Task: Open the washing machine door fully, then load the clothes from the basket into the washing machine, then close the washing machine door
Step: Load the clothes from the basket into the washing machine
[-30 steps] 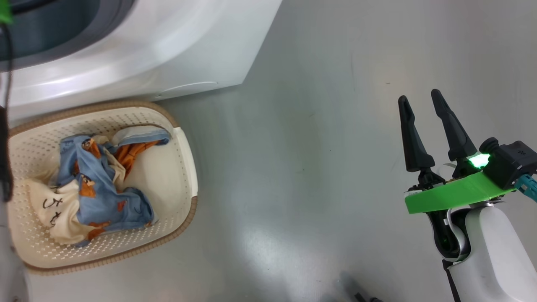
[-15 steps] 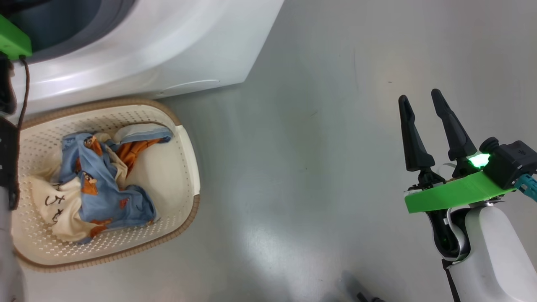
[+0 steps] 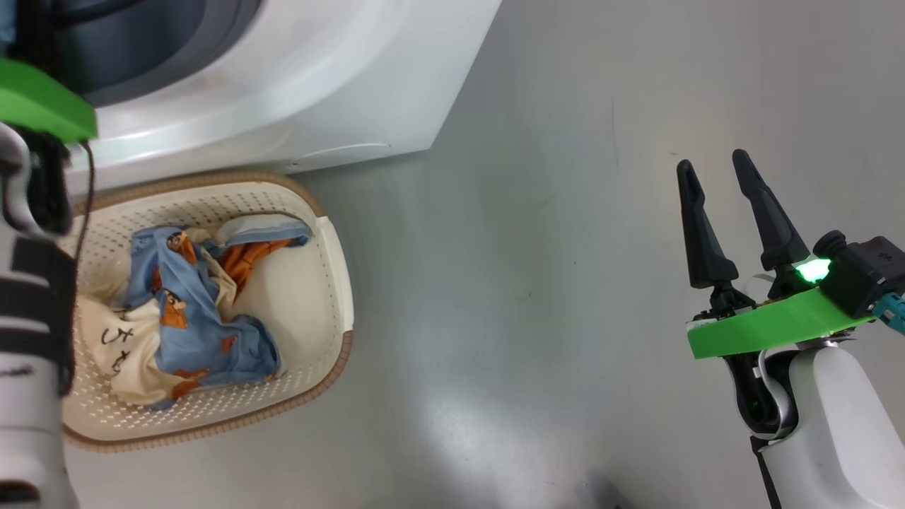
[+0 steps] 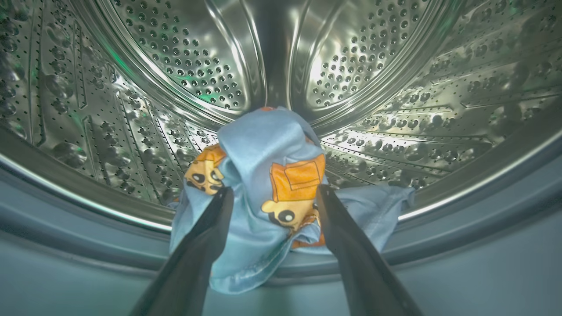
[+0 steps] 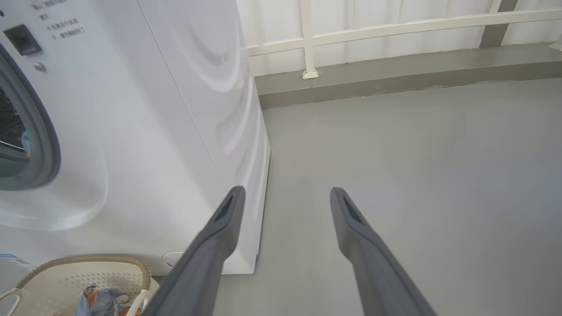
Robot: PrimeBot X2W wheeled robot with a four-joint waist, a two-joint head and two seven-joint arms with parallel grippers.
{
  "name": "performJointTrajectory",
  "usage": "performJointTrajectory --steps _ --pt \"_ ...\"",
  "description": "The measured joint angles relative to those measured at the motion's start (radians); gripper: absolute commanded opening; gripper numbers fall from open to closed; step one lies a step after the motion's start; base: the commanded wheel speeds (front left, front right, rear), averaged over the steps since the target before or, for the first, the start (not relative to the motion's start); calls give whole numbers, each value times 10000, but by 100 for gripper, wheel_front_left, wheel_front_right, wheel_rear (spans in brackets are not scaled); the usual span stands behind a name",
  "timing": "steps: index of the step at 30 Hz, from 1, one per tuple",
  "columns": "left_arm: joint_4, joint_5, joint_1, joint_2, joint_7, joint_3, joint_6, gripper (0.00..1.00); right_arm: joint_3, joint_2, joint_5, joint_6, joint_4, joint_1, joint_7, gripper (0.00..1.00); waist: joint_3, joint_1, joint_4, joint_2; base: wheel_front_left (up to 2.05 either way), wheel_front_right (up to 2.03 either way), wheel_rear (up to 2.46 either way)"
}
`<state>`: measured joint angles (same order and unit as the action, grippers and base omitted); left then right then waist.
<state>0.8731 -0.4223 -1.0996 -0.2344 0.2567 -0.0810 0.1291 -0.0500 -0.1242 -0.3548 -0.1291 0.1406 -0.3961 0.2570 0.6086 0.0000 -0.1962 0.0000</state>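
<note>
The washing machine [image 3: 318, 85] stands at the top left, its steel drum [image 4: 175, 66] seen from close up. A light blue garment with orange prints [image 4: 263, 145] lies on the drum's front lip and drapes over the grey gasket [image 4: 66, 219]. My left gripper [image 4: 274, 189] is open, its fingers standing wide on either side of that garment. More clothes [image 3: 191, 318] lie in the cream basket [image 3: 332, 297] in front of the machine. My right gripper [image 3: 710, 160] hangs open over bare floor to the right, holding nothing. The washing machine door is out of view.
My left forearm with its green bracket [image 3: 42, 106] reaches up the left edge above the basket. Grey floor [image 3: 530, 283] stretches between basket and right arm. A white railing [image 5: 307, 39] and low kerb run behind the machine [image 5: 153, 109].
The head camera has shifted, so the whole picture sits further right. My left wrist has come further into view at the upper left. The left jaws have gone from shut to open.
</note>
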Motion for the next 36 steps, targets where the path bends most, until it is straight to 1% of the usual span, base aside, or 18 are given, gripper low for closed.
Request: performJointTrajectory --steps 2,13,20,28,36 --pt "-366 -2 404 58 -2 38 0 100 4 -25 0 0 0 2 0 100 -76 0 41 0 0 0 0" --pt "-2096 -56 2798 380 -2 911 0 100 63 -261 0 0 56 104 0 100 -764 0 316 0 0 0 0" --pt "-2963 274 3948 612 -2 1110 0 100 102 -351 0 0 94 508 0 100 -1216 0 489 0 0 0 0" --pt "-3674 541 4911 650 -2 1206 0 100 238 -447 0 0 104 537 0 100 -1575 0 608 0 0 0 0" --pt "-4366 721 6208 775 -2 1262 0 100 307 -531 0 0 161 1058 0 100 -2089 0 683 0 0 0 0"
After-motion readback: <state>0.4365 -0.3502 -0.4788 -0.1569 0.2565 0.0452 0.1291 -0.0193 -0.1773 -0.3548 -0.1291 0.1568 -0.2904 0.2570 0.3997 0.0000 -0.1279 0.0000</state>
